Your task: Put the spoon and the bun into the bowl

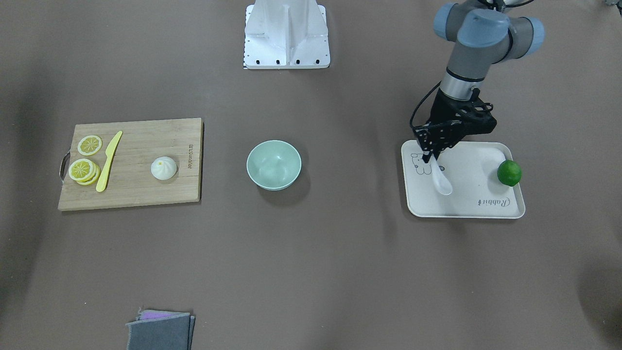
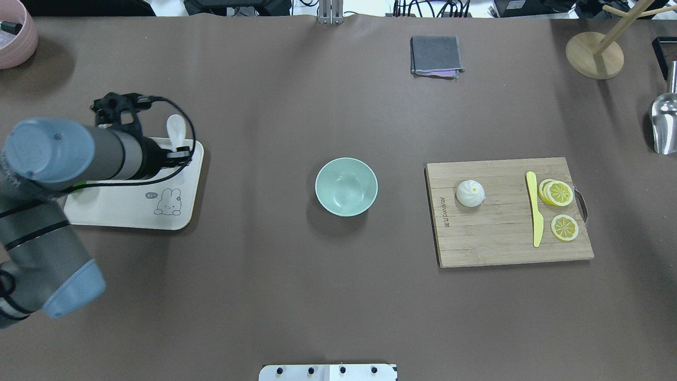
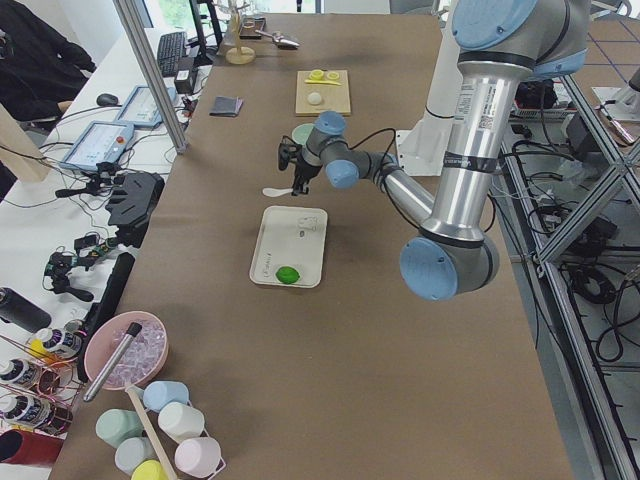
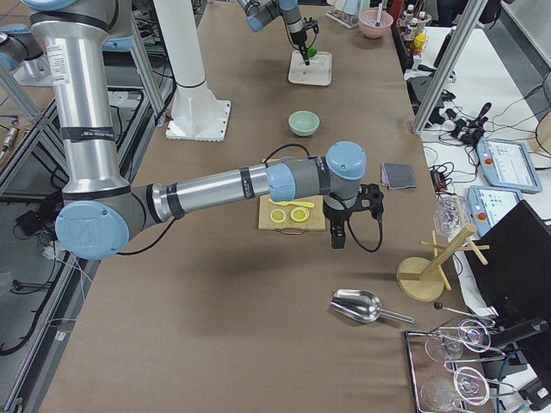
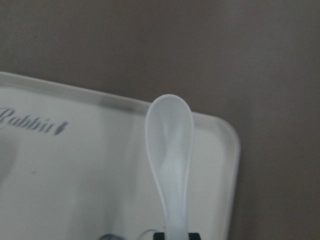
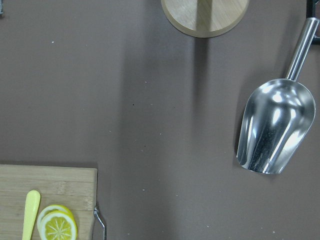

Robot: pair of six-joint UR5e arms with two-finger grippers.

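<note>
progress: bowl (image 1: 273, 164) mid-table holds nothing yet | left gripper (image 1: 429, 156) pinches spoon (image 1: 441, 180) by its handle over tray (image 1: 486, 209), left side | bun (image 1: 164, 168) untouched on cutting board (image 1: 146, 194), right side | right gripper (image 4: 337, 234) near the board, fingers open | left to do: both drops
</note>
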